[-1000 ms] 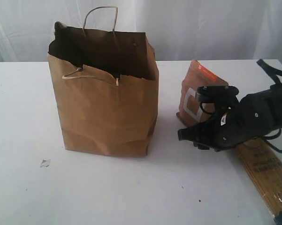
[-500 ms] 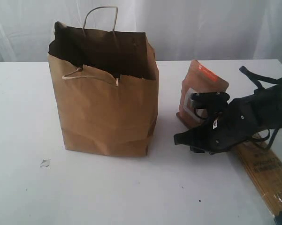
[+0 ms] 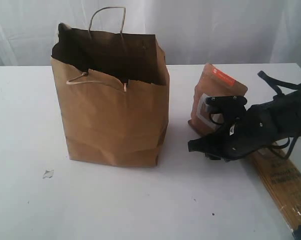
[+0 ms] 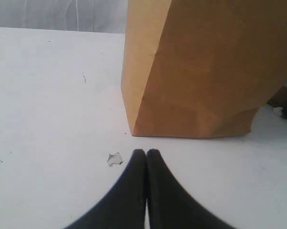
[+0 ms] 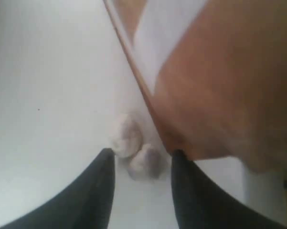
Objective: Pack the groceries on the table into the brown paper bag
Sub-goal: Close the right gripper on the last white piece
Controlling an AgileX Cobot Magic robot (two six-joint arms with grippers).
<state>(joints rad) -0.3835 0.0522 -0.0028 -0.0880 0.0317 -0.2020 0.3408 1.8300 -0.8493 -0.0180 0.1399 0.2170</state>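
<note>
The table (image 3: 140, 205) is filling the lower two thirds of the exterior view, white and flat. The brown paper bag (image 3: 115, 120) is standing upright left of centre, its long axis vertical and its torn mouth opening upward. One cord handle is rising at the back and the other is flopping over the front rim.

The spaghetti pack (image 3: 285, 185) is lying flat at the lower right. Its long axis is running on a diagonal from the middle right down to the lower right corner, and its upper end is hiding under the black arm.

The brown pouch with white square (image 3: 218, 87) is standing on its lower edge right of the bag and apart from it. Its long axis is near vertical, its orange patch is sitting at the top, and its square is facing forward.

The right gripper (image 3: 200, 125) is reaching in low from the right edge across the pouch's lower half. In the right wrist view its fingers (image 5: 102, 176) are standing apart with nothing clamped, the pouch's edge just beside one tip and blurred whitish lumps (image 5: 129, 136) lying on the table between them.

The left gripper (image 4: 146, 153) is held level well above the table, short of the bag, with its fingers pressed together on nothing.
</note>
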